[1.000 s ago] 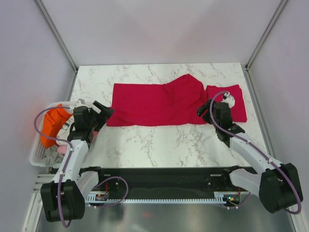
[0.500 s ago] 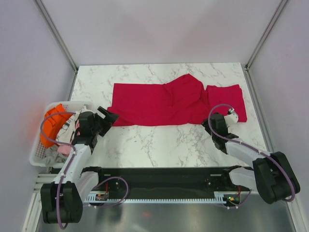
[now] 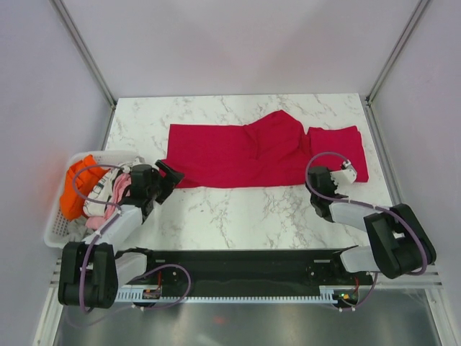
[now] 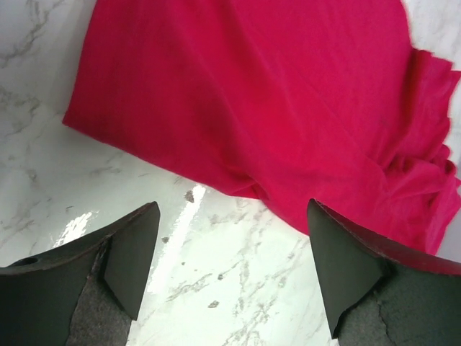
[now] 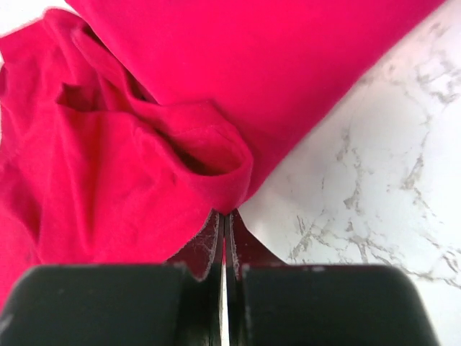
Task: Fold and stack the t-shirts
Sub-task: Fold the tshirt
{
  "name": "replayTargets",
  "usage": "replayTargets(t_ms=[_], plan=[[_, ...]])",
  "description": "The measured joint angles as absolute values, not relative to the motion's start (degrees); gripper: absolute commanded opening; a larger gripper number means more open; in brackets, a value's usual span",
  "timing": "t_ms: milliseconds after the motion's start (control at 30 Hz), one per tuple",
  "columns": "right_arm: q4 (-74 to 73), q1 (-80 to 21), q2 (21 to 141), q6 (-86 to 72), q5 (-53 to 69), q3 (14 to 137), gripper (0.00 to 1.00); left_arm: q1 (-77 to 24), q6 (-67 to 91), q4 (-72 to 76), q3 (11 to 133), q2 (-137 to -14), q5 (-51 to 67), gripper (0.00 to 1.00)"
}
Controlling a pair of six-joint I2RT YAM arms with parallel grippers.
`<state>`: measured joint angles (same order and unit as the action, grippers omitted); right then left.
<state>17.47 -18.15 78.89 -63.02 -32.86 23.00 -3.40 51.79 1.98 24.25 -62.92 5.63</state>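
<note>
Over table (image 3: pixel 238 209) front | left hand (image 4: pixel 232 216) open beside t-shirt (image 3: pixel 216 155) | right hand (image 5: pixel 223 220) closed at t-shirt's edge

A robotics lab test cell — plain pale panels (image 3: pixel 216 43) held in aluminium posts (image 3: pixel 83 50) box in a marble-patterned table (image 3: pixel 238 209). Two cabled robot arms, the left arm (image 3: pixel 115 227) and the right arm (image 3: pixel 360 216), are bolted to a black rail (image 3: pixel 238 263) — a laundry basket (image 3: pixel 54 234) sits alongside.

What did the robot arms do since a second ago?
The right gripper drew back toward its base and snapped shut on the near edge of the red t-shirt. The left gripper, open, swung closer to the shirt's left corner. The t-shirt and the laundry basket stayed put.
</note>
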Motion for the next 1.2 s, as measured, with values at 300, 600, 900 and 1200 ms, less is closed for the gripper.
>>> replayTargets(t_ms=[300,600,900,1200], plan=[[15.7,-18.2,67.4,-64.1,-37.2,20.9,0.00,-5.7,54.8,0.5,24.2,-69.4,0.3,0.70],[15.4,-18.2,67.2,-65.3,-37.6,19.4,0.00,-6.1,56.2,0.9,23.9,-71.3,-4.8,0.48],[15.6,-18.2,66.2,-65.4,-37.3,18.7,0.00,-6.2,59.2,1.9,26.5,-75.2,-9.6,0.42],[15.4,-18.2,64.2,-65.3,-37.1,18.3,0.00,-5.9,60.6,3.9,29.7,-81.0,-12.0,0.02]])
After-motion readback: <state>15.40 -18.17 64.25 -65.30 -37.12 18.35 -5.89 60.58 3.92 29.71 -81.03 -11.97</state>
